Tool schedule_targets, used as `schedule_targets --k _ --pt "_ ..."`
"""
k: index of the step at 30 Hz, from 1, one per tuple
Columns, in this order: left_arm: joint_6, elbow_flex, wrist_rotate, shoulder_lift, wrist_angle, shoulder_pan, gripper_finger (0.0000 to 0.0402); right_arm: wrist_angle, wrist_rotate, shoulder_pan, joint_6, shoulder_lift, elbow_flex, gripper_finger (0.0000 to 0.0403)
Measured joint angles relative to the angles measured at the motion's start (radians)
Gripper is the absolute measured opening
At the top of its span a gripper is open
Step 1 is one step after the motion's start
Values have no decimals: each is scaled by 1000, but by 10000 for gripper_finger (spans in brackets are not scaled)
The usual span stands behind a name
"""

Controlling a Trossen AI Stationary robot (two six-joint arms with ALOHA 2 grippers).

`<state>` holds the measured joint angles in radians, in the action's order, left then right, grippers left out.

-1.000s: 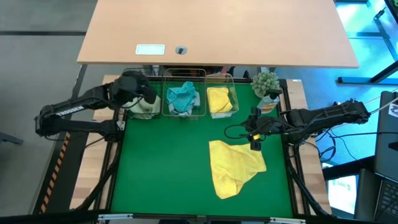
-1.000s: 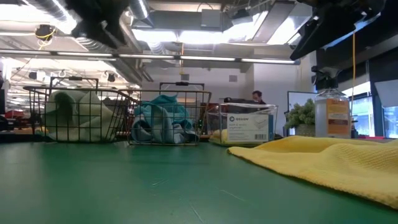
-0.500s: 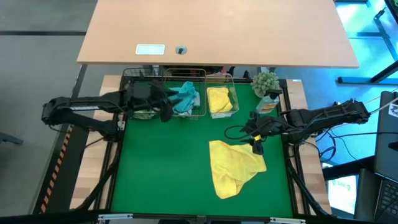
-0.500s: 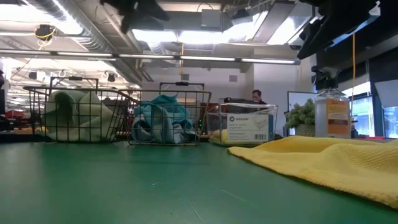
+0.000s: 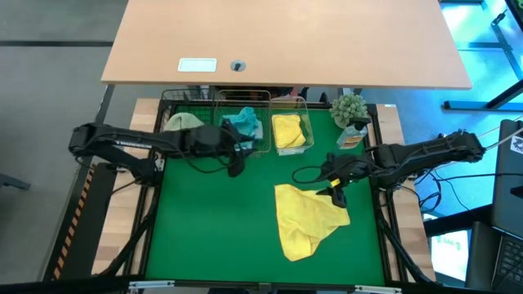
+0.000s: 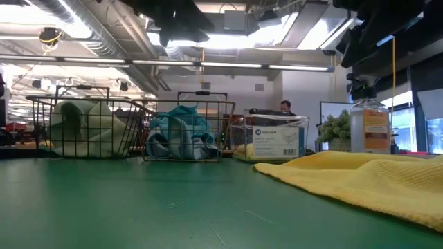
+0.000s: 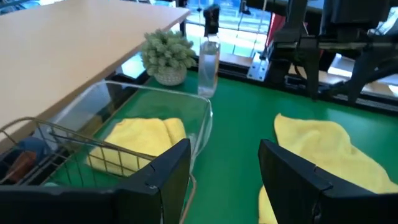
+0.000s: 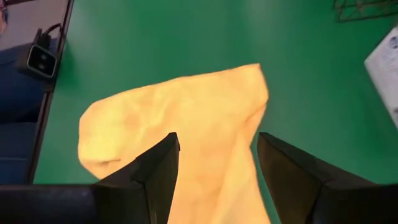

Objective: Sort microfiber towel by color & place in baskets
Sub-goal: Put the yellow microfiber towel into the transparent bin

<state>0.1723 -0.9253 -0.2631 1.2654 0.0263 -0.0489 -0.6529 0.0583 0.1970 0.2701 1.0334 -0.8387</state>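
A loose yellow towel [image 5: 306, 216] lies crumpled on the green mat [image 5: 212, 229] at its right. My right gripper [image 5: 336, 194] hovers open over its far right corner, and the cloth [image 8: 180, 124] fills the right wrist view below the fingers. My left gripper [image 5: 235, 159] is open and empty, in the air just near of the middle basket. Three baskets stand in a row at the far edge. The black one [image 5: 167, 104] holds a pale towel [image 5: 184, 122], the copper one [image 5: 242, 95] a teal towel [image 5: 243, 124], and the see-through one [image 7: 155, 102] a folded yellow towel [image 5: 288, 131].
A small potted plant [image 5: 350, 106] and a spray bottle [image 5: 353, 137] stand at the far right corner, right of the baskets. A wooden desk [image 5: 286, 41] lies beyond the far edge. Bare mat spreads to the left and near of the yellow towel.
My left gripper has swung from over the black basket toward the table's right and a little nearer, and now hangs in front of the copper basket. The pale towel in the black basket, hidden under the gripper before, now shows. The yellow towel has not moved.
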Motion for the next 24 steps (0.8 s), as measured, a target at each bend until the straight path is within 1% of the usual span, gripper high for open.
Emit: schedule_targets --k 5,13,24 --pt "0 0 0 22 1 24 183 0 48 0 0 70 0 216" --pt "0 0 -1 26 -1 37 183 -2 92 0 -1 204 0 216" --pt "0 0 -1 26 -2 37 183 0 82 0 -5 371 0 216"
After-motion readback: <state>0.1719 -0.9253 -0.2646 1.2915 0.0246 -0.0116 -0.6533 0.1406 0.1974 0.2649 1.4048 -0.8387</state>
